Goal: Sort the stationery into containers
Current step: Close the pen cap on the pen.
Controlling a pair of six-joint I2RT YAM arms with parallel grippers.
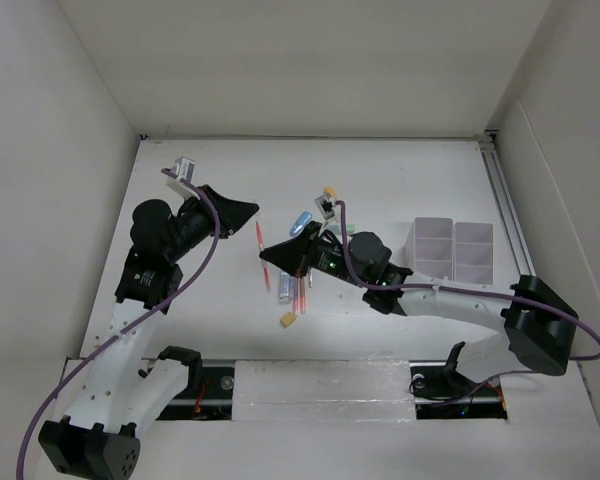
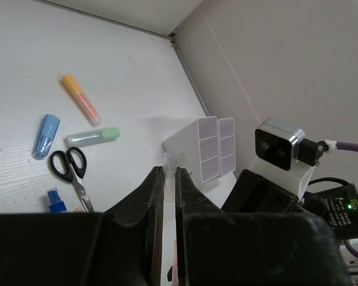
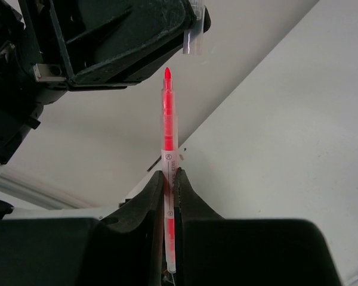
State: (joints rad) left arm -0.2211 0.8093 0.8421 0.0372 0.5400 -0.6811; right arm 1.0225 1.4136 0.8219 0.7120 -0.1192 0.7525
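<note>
While the right gripper [image 3: 169,176] clamps it, pen [image 3: 169,122] points tip-forward

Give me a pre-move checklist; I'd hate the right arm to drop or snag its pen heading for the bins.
1. Grip: right gripper shut on the thin red pen, on its barrel: ok.
2. Pen tip apart from the left gripper: it points at it from close by, gap unclear: cannot tell.
3. Left gripper empty: shut, but a small clear piece shows at its fingers: cannot tell.
4. Target: white divided plastic bins upright, tops open, nothing seen inside from above: ok.
</note>
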